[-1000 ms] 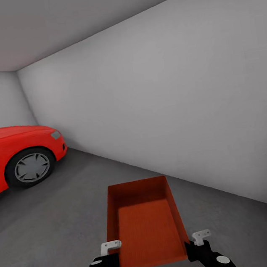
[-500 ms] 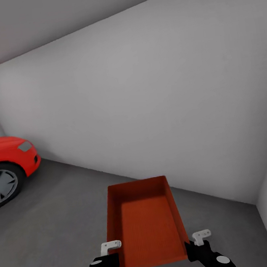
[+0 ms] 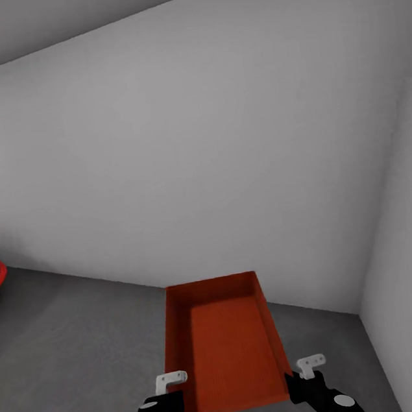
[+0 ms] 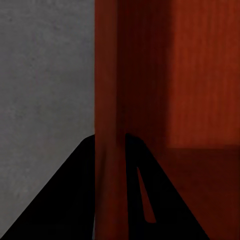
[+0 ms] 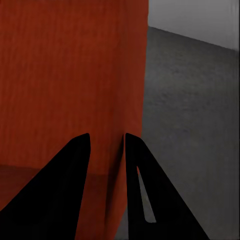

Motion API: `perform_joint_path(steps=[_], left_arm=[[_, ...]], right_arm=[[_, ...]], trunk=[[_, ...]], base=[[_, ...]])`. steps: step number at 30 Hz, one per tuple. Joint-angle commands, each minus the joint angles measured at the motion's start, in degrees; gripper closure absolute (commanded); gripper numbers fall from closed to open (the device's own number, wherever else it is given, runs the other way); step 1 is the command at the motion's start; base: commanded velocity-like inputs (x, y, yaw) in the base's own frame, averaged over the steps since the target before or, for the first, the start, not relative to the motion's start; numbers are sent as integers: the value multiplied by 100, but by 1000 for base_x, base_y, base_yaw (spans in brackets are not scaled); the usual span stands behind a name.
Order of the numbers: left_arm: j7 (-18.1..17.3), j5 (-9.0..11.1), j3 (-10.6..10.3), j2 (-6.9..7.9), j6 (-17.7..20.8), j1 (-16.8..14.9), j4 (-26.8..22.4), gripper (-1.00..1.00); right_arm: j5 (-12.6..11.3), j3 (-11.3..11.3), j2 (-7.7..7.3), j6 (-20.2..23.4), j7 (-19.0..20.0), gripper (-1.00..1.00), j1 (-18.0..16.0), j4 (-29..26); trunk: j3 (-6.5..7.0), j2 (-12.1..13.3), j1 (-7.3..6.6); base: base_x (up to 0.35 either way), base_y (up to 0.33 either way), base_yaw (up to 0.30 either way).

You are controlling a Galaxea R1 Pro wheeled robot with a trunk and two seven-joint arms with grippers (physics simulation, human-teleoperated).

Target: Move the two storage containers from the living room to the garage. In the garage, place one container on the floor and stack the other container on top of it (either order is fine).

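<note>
The orange bin (image 3: 222, 344) is carried level above the grey concrete floor (image 3: 61, 344), near the garage's far right corner. The left gripper (image 4: 110, 150) and right gripper (image 5: 106, 147) each pinch a side wall, balancing the load for setting down.

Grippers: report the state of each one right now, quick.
Left gripper: shut on the storage container, fingers pinching its left side wall.
Right gripper: shut on the same storage container, fingers pinching its right side wall.

Head cam above; wrist cams close-up
</note>
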Motion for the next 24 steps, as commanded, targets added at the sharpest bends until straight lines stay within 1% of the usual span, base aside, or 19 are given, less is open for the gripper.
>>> perform_joint_path(steps=[1,6,9,19,24], left_arm=[[126,-114,73,286,55,0,-4,100],[125,-114,73,286,55,0,-4,100],[124,-114,73,286,55,0,-4,100],[125,-114,73,286,55,0,-4,100],[125,-114,73,286,55,0,-4,100]], right_arm=[[21,91,-12,-71,97,100,0,-19],[21,91,-12,-71,97,100,0,-19],[21,91,-12,-71,97,100,0,-19],[21,91,-12,-71,97,100,0,-19],[21,91,-12,-71,97,100,0,-19]], trunk=[[-4,-4,5],[-19,-4,5],[-29,-4,5],[-33,-4,5],[-33,-4,5]], base=[[324,-157,-296],[324,-148,-278],[244,-69,-156],[35,-7,-16],[246,0,0]])
